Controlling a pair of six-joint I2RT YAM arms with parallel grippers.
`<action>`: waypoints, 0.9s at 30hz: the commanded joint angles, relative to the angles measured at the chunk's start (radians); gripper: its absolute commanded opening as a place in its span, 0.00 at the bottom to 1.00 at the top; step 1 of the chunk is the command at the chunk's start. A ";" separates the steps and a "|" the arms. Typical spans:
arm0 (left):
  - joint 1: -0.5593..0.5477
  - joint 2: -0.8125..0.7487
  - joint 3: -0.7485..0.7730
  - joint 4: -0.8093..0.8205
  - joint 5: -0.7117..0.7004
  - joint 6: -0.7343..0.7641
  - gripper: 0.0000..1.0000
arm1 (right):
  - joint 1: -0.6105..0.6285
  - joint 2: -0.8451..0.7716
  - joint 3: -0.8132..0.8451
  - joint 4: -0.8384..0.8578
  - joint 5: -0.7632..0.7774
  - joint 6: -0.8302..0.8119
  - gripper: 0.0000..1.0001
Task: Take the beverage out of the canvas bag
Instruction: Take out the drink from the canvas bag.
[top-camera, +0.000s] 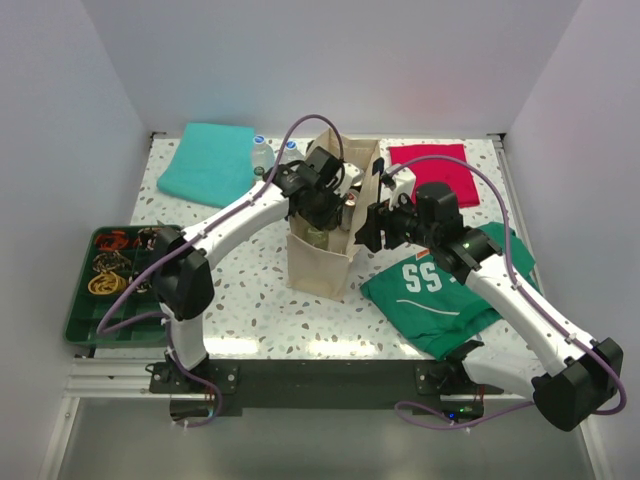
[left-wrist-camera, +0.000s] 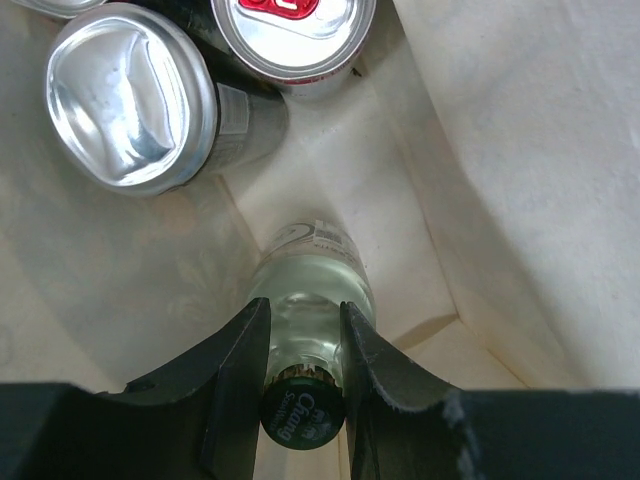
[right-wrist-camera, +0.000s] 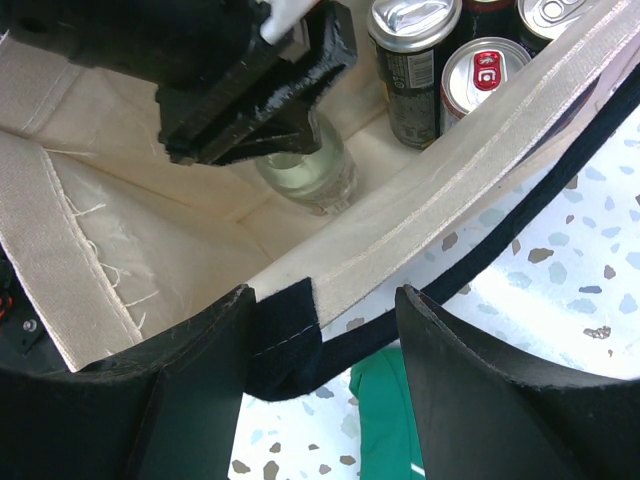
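Observation:
The beige canvas bag stands upright mid-table, and its inside fills the left wrist view. My left gripper reaches down into it. In the left wrist view the left gripper is shut on the neck of a clear glass bottle with a dark green cap. The bottle also shows in the right wrist view. Silver cans stand beside it. My right gripper is open and straddles the bag's right rim at the navy strap.
A teal cloth and two small bottles lie behind the bag. A red cloth is at the back right. A green jersey lies under my right arm. A green parts tray sits at the left edge.

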 joint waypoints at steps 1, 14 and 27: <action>-0.003 -0.025 0.007 0.111 0.010 0.005 0.00 | 0.003 -0.003 0.003 0.029 -0.003 -0.007 0.62; -0.006 -0.054 -0.033 0.047 0.042 -0.006 0.29 | 0.003 0.014 0.014 0.037 -0.015 -0.005 0.62; -0.018 -0.083 -0.028 0.004 0.018 -0.012 0.44 | 0.003 0.009 0.009 0.032 -0.018 -0.005 0.62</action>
